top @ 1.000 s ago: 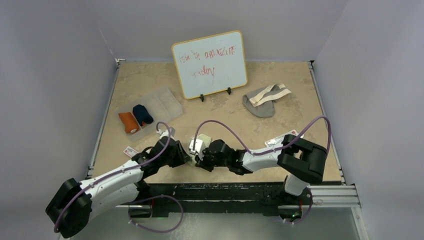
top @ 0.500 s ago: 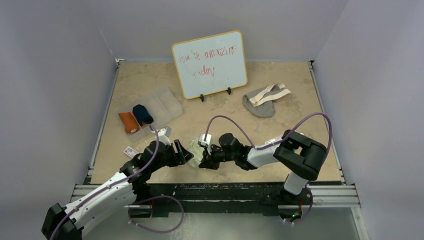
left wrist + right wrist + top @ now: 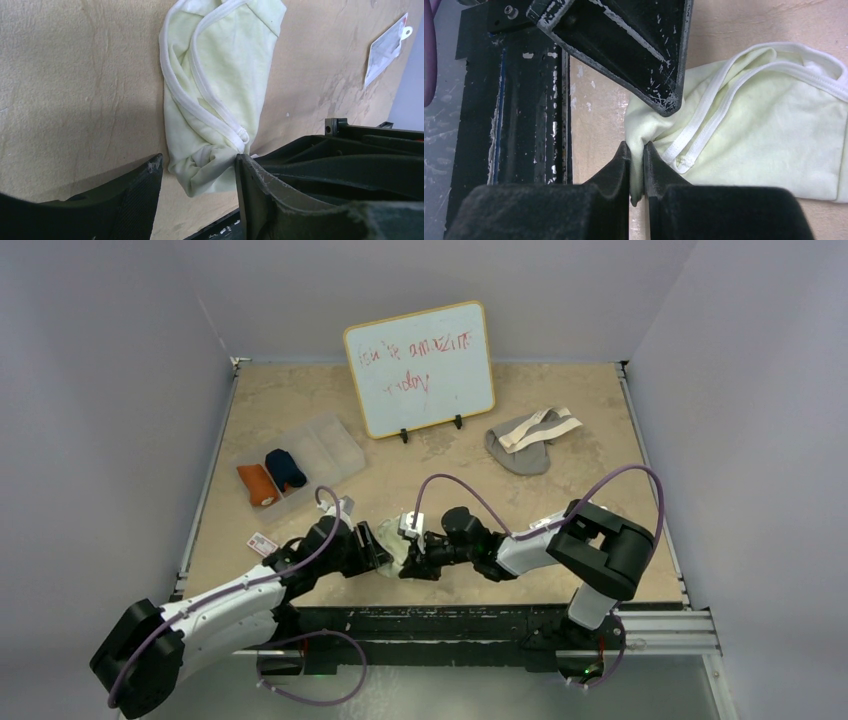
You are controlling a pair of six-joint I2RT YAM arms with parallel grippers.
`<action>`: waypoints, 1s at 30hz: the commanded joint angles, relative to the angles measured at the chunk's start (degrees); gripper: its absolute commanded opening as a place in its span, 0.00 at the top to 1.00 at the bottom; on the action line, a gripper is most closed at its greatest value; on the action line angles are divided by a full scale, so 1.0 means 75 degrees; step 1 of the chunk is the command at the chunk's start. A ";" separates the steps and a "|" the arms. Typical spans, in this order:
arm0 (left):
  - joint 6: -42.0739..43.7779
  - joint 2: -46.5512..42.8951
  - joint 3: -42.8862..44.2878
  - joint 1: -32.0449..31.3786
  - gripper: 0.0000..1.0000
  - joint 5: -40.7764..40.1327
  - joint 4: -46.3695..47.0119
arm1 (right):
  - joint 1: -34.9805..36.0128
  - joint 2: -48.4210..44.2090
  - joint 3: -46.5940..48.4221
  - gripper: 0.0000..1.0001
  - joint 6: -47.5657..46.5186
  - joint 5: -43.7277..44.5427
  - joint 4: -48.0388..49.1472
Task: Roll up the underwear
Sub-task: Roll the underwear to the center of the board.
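The pale cream underwear (image 3: 392, 542) lies loosely folded near the table's front edge, between my two grippers. It shows in the left wrist view (image 3: 215, 90) and the right wrist view (image 3: 769, 145). My left gripper (image 3: 197, 172) is open, its jaws on either side of the garment's near end. My right gripper (image 3: 637, 152) is shut on a pinch of the cream cloth at that end. The orange roll (image 3: 258, 484) and the navy roll (image 3: 285, 469) sit in a clear tray (image 3: 325, 440). The grey underwear with beige waistband (image 3: 528, 440) lies flat at the back right.
A small whiteboard (image 3: 419, 368) stands at the back centre. A white printed card (image 3: 262, 542) lies left of the left arm, and another (image 3: 385, 47) beside the right arm. The black front rail (image 3: 524, 125) runs just in front of the grippers.
My left gripper has barely moved beside the cream underwear, its jaws now around its end. My right gripper has shifted slightly right, still holding the cloth.
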 commanded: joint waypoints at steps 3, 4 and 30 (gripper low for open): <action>-0.0462 0.0061 -0.0008 -0.0002 0.48 -0.0253 0.0259 | -0.0008 -0.0042 -0.0093 0.92 -0.0599 -0.0175 0.0466; -0.0491 0.0111 0.0016 -0.0007 0.48 -0.0308 0.0185 | -0.0008 -0.0042 -0.0105 0.92 -0.0637 -0.0151 0.0479; -0.0579 0.0681 0.0254 -0.0003 1.00 -0.0925 -0.0954 | -0.0628 0.0606 0.0622 0.79 0.1230 -0.1526 0.0139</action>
